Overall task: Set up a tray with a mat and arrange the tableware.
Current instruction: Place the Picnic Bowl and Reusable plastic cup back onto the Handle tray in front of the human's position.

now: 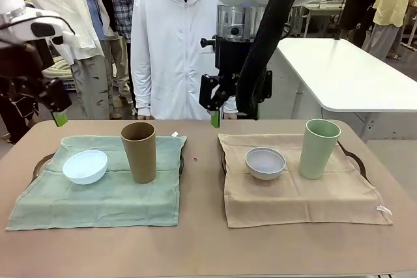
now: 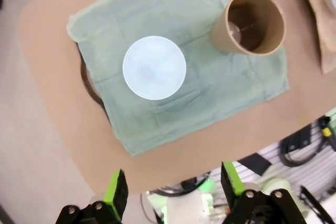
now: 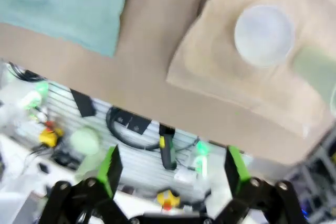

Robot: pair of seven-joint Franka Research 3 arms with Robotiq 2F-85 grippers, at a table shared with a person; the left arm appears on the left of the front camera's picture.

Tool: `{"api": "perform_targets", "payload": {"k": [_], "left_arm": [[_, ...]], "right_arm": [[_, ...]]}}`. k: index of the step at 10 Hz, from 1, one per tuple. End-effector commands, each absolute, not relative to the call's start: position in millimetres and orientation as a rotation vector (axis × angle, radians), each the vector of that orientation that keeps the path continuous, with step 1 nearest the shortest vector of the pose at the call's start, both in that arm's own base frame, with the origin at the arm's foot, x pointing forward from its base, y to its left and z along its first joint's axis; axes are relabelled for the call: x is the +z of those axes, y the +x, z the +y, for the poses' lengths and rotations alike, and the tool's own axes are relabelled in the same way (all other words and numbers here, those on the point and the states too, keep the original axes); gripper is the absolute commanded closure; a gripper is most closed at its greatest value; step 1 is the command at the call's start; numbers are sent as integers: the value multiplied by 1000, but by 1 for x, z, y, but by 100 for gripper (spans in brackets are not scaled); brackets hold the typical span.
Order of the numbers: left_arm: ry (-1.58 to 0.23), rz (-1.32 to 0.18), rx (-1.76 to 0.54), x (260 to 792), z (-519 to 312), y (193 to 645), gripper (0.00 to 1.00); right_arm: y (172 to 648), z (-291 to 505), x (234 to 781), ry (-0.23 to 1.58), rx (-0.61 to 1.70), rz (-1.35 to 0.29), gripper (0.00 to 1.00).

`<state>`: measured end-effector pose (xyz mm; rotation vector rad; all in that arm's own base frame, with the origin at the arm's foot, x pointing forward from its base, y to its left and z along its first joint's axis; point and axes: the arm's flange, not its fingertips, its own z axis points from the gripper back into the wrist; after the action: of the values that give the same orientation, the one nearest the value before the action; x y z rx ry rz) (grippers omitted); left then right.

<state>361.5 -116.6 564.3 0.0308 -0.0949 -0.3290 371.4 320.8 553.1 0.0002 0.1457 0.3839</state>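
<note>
Two place settings stand ready on the brown table (image 1: 202, 226). On the left, a green mat (image 1: 98, 193) covers a dark tray (image 1: 40, 161), bearing a pale blue bowl (image 1: 85, 166) and, just right of it, an upright tan-brown tumbler (image 1: 139, 152). On the right, a tan mat (image 1: 300, 190) carries a white-grey bowl (image 1: 265, 163) and an upright pale green tumbler (image 1: 318, 148).

Both pincers are raised clear of the table, jaws apart and holding nothing. The left gripper (image 2: 173, 187) hangs high on the near side of the left setting, so the blue bowl (image 2: 154, 67) lies below and farther from the robot than its fingertips; the tumbler's (image 2: 254, 22) long axis is vertical, mouth up. The right gripper (image 3: 173, 169) hovers high on the near side of the table, near the middle, with the white-grey bowl (image 3: 263, 35) its closest piece.

The trays show as slivers under the mats. The right wrist view is blurred; the green tumbler there is a smear.
</note>
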Motion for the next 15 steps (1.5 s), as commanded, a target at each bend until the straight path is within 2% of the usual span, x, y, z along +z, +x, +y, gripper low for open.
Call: {"api": "perform_targets", "payload": {"k": [1,15], "left_arm": [[48,-123,-371,555,-111,355,7],[48,-123,-371,555,-111,355,7]], "right_arm": [[376,325,555,30,424,92,0],[376,325,555,30,424,92,0]]}}
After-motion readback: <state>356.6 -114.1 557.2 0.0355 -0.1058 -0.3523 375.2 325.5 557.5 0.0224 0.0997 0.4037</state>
